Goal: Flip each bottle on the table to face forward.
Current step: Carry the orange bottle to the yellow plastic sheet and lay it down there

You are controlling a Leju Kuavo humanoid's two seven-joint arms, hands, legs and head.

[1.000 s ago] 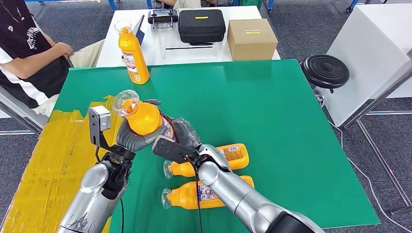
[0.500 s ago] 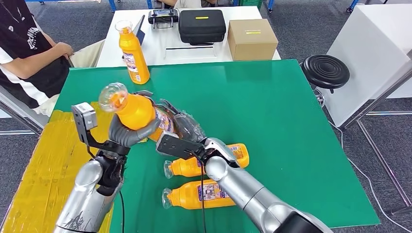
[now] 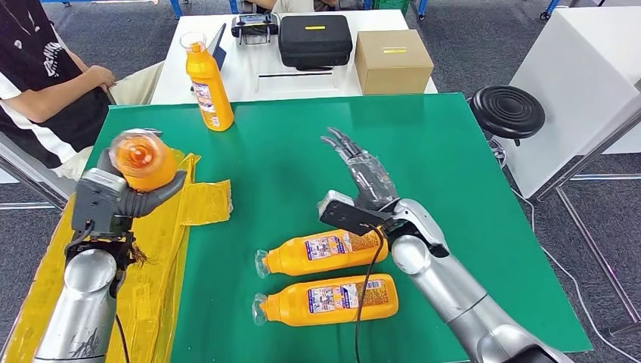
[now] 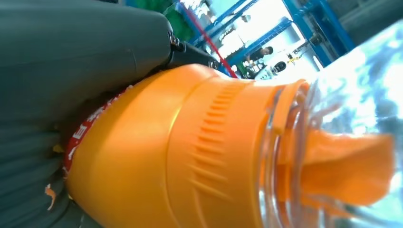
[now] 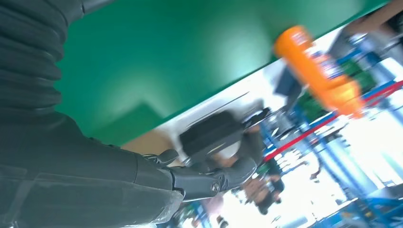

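My left robot hand grasps one bottle above the worktop's left edge, cap toward the camera; my right robot hand is released, fingers spread; I judge next I lay this bottle on its side on the yellow tape; two lying bottles wait near the front edge.

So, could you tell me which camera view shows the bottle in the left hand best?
The left wrist view: the held bottle fills it, with shoulder, ridged collar and clear cap sharp. The head view shows it small, cap toward the camera, gripped by the left hand. The right wrist view shows another bottle.
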